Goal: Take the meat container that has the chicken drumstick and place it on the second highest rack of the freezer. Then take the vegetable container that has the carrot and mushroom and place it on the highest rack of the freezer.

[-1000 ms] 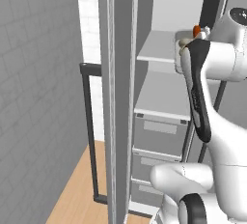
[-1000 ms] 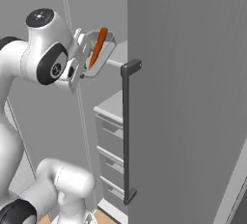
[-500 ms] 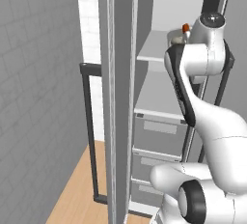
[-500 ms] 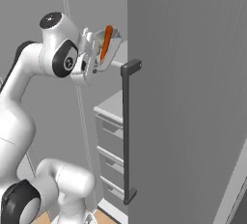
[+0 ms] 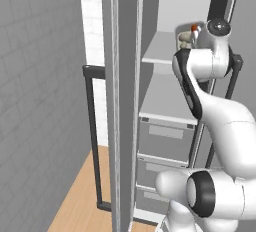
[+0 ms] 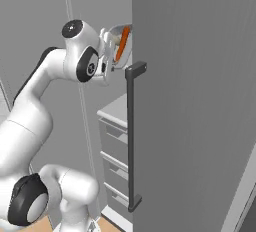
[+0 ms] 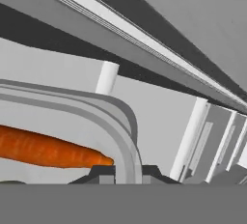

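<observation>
While clamped on container (image 7: 126,136), pincer (image 7: 126,172), carrot (image 7: 48,149)

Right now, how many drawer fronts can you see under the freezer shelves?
3, stacked: top drawer just under the lower shelf, middle drawer below it, bottom drawer near the floor, partly behind the arm. More may be hidden.

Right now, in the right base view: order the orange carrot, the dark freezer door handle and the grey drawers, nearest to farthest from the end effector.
1. Orange carrot, in the container held at the end effector.
2. Dark vertical bar handle, just right, its top nearest.
3. Grey drawers, well below.
</observation>
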Controlling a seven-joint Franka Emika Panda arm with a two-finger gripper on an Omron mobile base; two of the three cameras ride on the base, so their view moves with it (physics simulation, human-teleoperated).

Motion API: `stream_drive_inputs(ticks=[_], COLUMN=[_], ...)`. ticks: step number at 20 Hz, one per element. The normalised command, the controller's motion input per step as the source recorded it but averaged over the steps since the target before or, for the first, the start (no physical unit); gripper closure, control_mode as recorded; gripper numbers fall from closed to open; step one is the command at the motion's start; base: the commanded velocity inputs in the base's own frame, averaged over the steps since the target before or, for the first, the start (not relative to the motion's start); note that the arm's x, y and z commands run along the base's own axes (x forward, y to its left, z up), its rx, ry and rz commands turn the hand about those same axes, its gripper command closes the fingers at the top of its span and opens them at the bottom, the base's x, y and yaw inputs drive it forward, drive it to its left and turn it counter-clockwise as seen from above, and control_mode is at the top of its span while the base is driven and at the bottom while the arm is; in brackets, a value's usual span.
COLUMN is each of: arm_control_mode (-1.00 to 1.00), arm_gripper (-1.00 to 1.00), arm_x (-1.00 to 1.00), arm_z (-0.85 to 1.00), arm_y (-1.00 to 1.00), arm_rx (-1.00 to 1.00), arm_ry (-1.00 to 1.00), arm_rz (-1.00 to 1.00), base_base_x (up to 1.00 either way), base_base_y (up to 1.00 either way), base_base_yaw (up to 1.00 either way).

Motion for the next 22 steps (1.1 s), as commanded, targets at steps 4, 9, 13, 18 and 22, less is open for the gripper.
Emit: stream_drive_inputs(ticks=[4,9,13,18,22], arm_control_mode=[-1.00,-1.00,-1.00,-1.00,-1.00], arm_gripper=[1.00,1.00,1.00,1.00,1.00], arm_x=[0.88,0.49,0.26,0.52,0.61], arm_z=[-0.01,-0.06,-0.31,-0.21,-0.07], arm_y=[0.00,0.00,0.00,0.00,-0.08], arm_rx=[0.00,0.00,0.00,0.00,0.00], arm_ry=[0.04,0.02,0.00,0.00,0.00], arm_rz=[0.00,0.00,0.00,0.00,0.00], base_base_x=[0.00,0.00,0.00,0.00,0.00], base_base_y=[0.00,0.00,0.00,0.00,0.00], base_base_yaw=[0.00,0.00,0.00,0.00,0.00])
